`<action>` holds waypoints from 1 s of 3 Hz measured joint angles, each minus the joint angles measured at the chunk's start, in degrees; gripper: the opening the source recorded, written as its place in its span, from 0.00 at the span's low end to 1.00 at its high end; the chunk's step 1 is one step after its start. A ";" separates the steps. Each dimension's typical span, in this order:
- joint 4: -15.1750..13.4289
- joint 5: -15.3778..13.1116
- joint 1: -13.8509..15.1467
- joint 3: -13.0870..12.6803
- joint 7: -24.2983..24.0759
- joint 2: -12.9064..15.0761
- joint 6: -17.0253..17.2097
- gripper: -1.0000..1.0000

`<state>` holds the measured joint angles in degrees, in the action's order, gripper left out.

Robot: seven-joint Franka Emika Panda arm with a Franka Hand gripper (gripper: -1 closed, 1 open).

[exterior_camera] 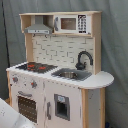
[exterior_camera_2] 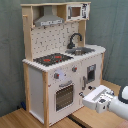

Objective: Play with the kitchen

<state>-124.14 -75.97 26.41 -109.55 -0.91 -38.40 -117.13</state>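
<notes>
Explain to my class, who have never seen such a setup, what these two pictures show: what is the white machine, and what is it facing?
Both pictures show one moment from two cameras standing off the machine. The tall toy play kitchen of pale wood and white panels fills both exterior views. On its counter are a black-and-red stovetop, a steel sink and a black faucet. The white robot arm enters at the second exterior view's lower right; its hand hangs near the oven door, holding nothing visible.
</notes>
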 joint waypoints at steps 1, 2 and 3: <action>0.06 0.61 -0.85 3.57 -0.09 0.72 4.54 1.00; 0.11 1.30 -1.24 6.96 -0.20 2.88 9.19 1.00; 0.17 2.16 -2.58 10.46 -0.28 5.10 13.09 1.00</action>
<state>-123.97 -73.81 23.83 -99.09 -1.19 -33.30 -104.04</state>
